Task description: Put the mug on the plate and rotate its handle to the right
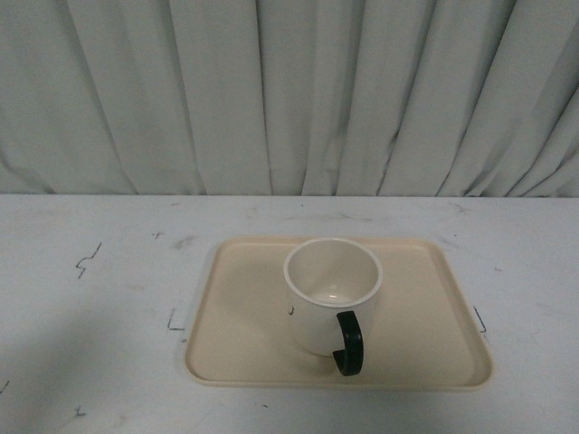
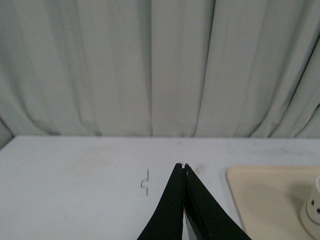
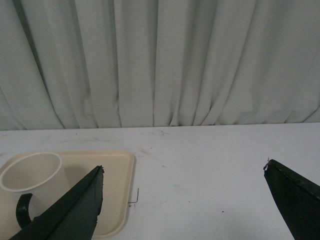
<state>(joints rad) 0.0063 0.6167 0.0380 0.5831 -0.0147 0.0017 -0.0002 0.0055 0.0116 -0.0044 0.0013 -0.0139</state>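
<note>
A pale curtain [image 1: 289, 90] hangs in folds behind a white counter [image 1: 90, 380]. On the left part of the counter are small dark scratch marks [image 1: 87, 260]. The left fingers [image 2: 172, 212] are pressed together with no gap, holding nothing, above bare counter beside the plate's left edge. The beige plate [image 1: 240, 348] lies flat in the middle of the counter. The cream mug [image 1: 317, 316] stands upright on it, a bit right of the plate's middle, open side up. Its dark handle [image 1: 348, 344] points toward the robot and slightly right. The right fingers [image 3: 75, 212] are spread wide and hold nothing, just off the plate's right edge and apart from the mug.
</note>
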